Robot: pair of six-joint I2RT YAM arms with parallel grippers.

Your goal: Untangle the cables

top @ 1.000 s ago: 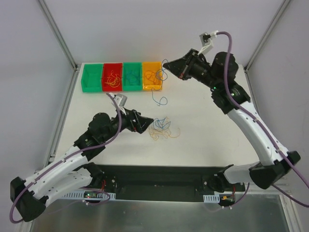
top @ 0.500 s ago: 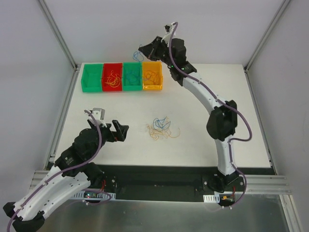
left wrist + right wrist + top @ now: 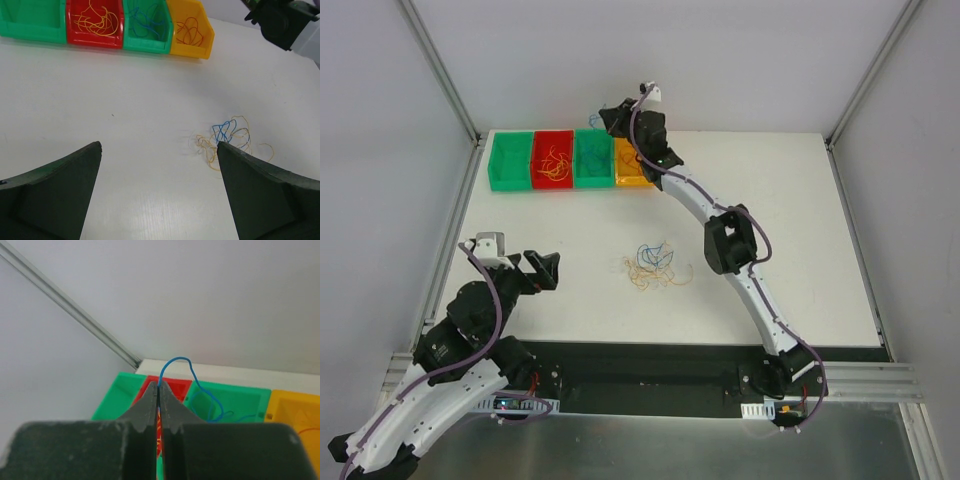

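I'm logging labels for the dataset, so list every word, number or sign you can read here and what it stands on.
No text can be read in any view.
The four bins show no labels on the faces in view.
The white strips at the arm bases are too small to tell whether they carry print.

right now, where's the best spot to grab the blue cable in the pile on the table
Take the blue cable by its loops at the far edge of the pile, probably clearest of the orange strands. Come down from above, since it lies flat on the table.
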